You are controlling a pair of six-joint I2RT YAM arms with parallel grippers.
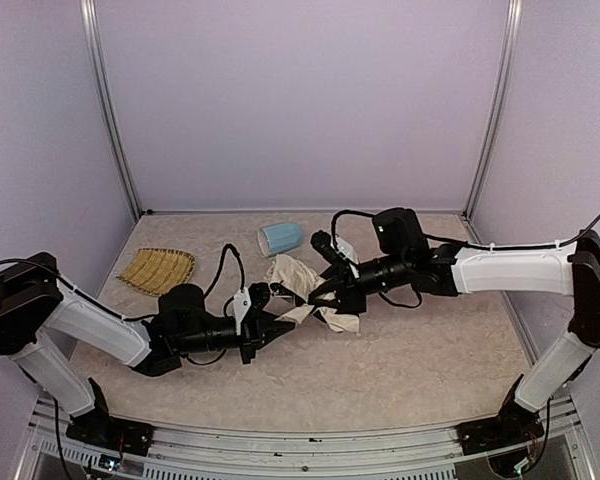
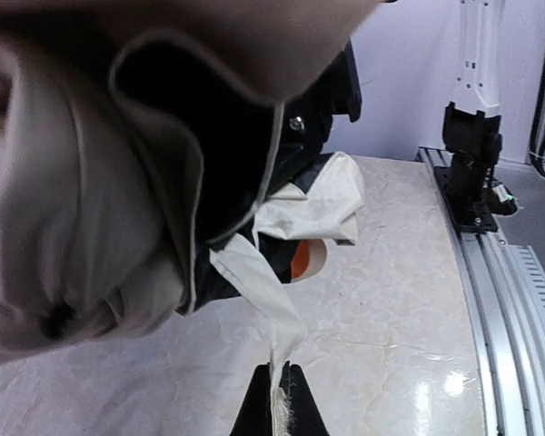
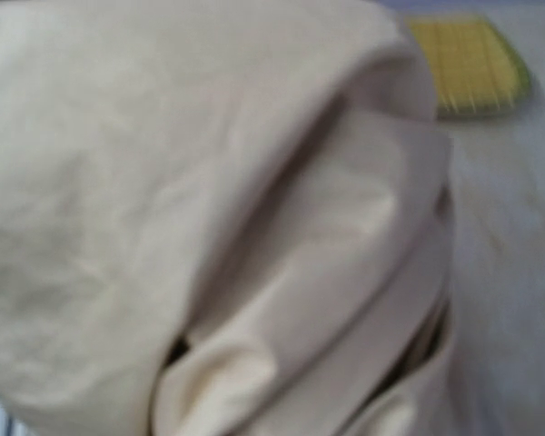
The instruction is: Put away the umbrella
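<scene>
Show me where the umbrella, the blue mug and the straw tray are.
umbrella [image 1: 292,272], top view, on its cream fabric.
blue mug [image 1: 280,238], top view, on its side wall.
straw tray [image 1: 157,269], top view, on its bare woven middle.

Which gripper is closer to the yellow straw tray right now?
Left. The left gripper is right of the straw tray, toward the arm bases, its fingers pinching the strap of the umbrella. The right gripper is even farther right, at the umbrella.
</scene>
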